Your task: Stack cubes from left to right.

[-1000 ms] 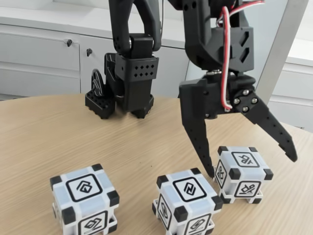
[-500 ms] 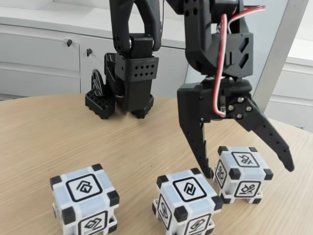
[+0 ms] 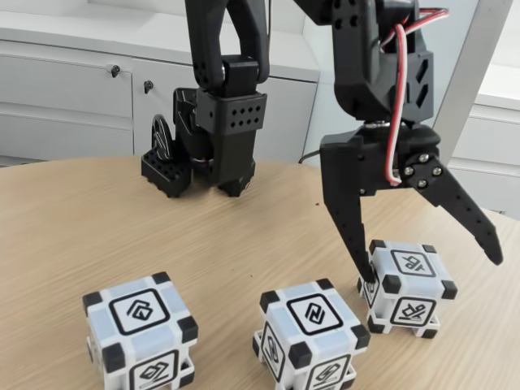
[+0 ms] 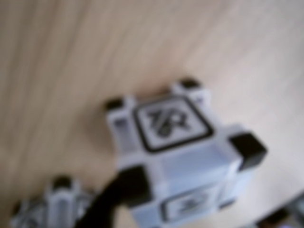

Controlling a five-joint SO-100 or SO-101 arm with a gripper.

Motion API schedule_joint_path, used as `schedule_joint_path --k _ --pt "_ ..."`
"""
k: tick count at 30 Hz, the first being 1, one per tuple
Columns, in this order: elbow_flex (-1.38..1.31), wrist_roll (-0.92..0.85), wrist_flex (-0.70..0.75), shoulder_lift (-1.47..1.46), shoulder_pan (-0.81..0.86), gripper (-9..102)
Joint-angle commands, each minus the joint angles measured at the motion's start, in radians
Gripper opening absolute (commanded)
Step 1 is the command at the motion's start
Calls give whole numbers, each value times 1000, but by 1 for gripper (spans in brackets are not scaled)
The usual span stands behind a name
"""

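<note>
Straddling white black-cornered cube point(image 3: 410, 286), spread tool point(image 3: 432, 270), two cubes alongside

You are looking at what seems to be an office or lab room. Behind the pincer point(image 3: 435, 272), pale grey cabinets point(image 3: 73, 101) with small black locks are running along the wall. Beneath the pincer, a rounded light wood table point(image 3: 122, 236) is spreading out under bright, even light.
</note>
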Motion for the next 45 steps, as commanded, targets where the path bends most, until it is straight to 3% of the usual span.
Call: schedule_joint_path --k 1,10,25,45 --pt "-32 41 3 5 -8 38" --pt "-29 74 3 2 -8 29" --pt "-31 49 3 -83 -8 30" --pt "-29 175 5 -72 -2 21"
